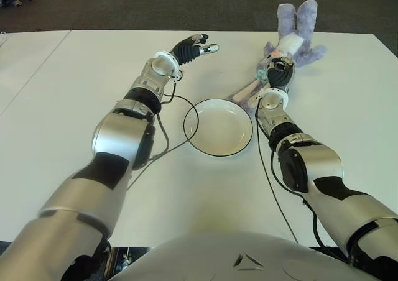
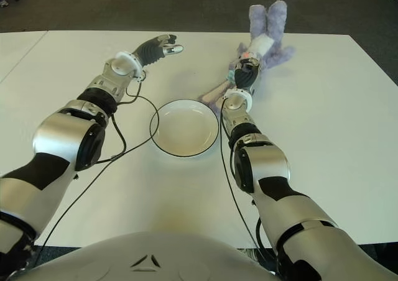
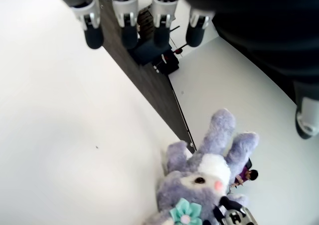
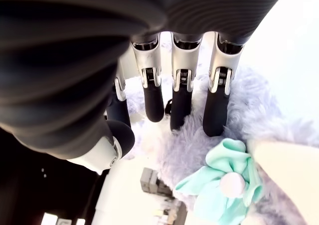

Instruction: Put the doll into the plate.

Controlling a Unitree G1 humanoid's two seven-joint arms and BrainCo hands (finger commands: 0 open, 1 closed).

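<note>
Nearest the robot, the white plate [image 1: 218, 127] with a dark rim sits on the white surface [image 1: 74, 101], between the two forearms and holding nothing. A black cable [image 1: 180, 141] from the left arm curves along the plate's left edge.

Beyond the plate on the robot's right, the right hand [image 1: 279, 74] is down on the doll [image 1: 290, 45], a lilac plush rabbit that lies flat on the surface with its legs pointing away from the robot and its long ears reaching back toward the plate's far right rim. The hand covers part of the doll's head. In the right wrist view the fingers [image 4: 181, 99] are extended with their dark tips pressing into the fur just past the mint-green bow [image 4: 227, 185]; they are not closed around the toy, and the doll is not lifted.

On the far left, the left hand [image 1: 198, 48] shows above the bare surface, left of the doll and well apart from it, fingers stretched out straight and holding nothing. Its wrist view shows the doll's face farther off.
</note>
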